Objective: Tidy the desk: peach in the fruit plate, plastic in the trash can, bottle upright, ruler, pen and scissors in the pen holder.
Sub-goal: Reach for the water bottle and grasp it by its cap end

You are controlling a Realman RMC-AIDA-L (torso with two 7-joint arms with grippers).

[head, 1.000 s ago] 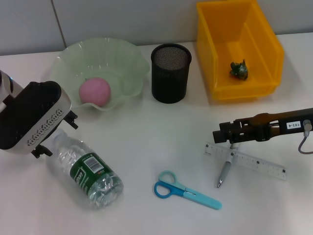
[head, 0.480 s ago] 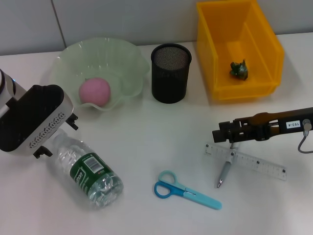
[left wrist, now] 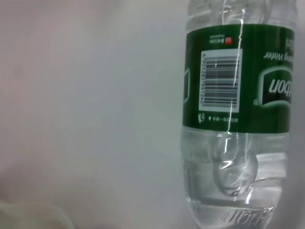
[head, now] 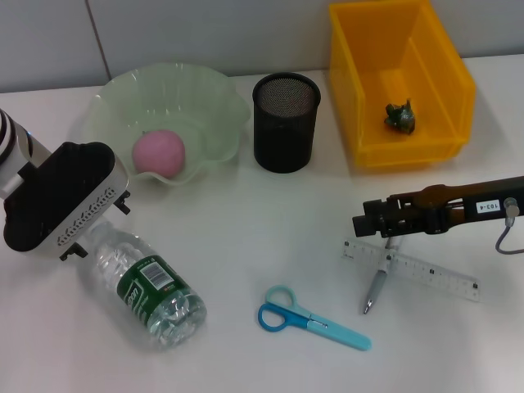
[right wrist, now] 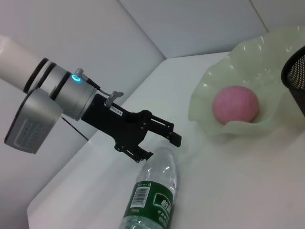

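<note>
- Your left hand point(right wrist: 155, 138) sits right at the neck end of the bottle point(head: 147, 282), which is lying on its side on the bench point(head: 246, 246), front left. From the right wrist view the fingers look spread, straddling the neck but not clamped on it yet.
- The bottle looks empty, so I'd guess it's light, and the clear plastic is smooth and round, so it'll want to roll or slip. The neck just under the cap is the stiff bit, so grab there. The green label area point(left wrist: 237, 78) will probably flex if you squeeze it.
- Tipping it upright from the neck means the base pivots on the bench, so go slow or it may skid.
- Your right hand point(head: 368, 223) hovers over the ruler point(head: 409, 268) and pen point(head: 377, 286), which cross each other on the right. I can't tell whether it's wide or closed.
- The ruler is flat and thin against the bench, so it's tricky to get under. The pen is easier.
- The scissors point(head: 311, 318) lie front centre, untouched.
- The peach point(head: 160, 152) is already in the fruit plate point(head: 221, 94), and the crumpled plastic point(head: 400, 116) is in the yellow bin point(head: 348, 82). The pen holder point(head: 286, 121) looks empty.
</note>
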